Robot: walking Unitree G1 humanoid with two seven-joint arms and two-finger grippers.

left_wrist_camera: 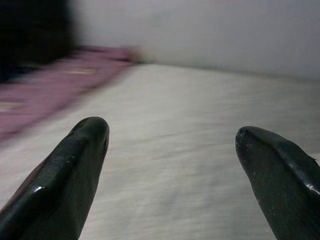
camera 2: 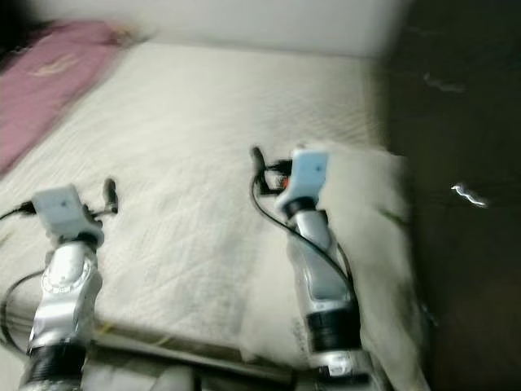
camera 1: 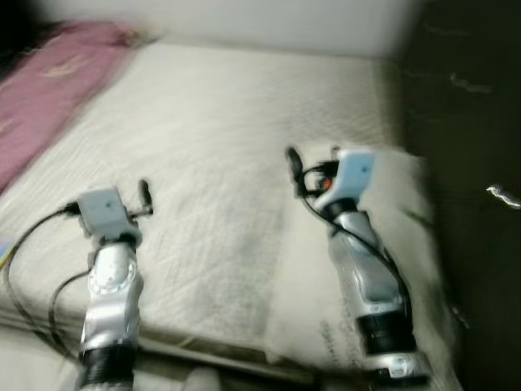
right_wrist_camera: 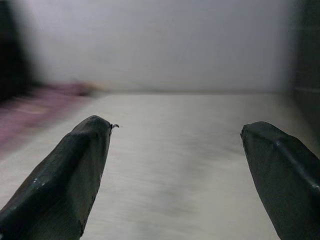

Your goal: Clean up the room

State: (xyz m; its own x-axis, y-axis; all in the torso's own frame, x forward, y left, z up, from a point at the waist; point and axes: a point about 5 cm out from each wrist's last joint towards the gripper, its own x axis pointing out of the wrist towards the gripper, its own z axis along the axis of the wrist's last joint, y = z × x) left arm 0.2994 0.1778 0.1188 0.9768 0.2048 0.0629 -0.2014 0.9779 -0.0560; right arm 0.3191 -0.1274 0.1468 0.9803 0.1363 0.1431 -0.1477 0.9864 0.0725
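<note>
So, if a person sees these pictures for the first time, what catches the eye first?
First the wide white bed, reaching to the pale wall behind. Over its near part the left gripper and the right gripper are stretched forward, both open and holding nothing. On the far left of the bed lies a pink blanket, the one spot of colour.

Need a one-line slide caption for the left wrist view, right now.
Left gripper open above the cream quilted bed, pink blanket along the left side, pale wall behind.
</note>
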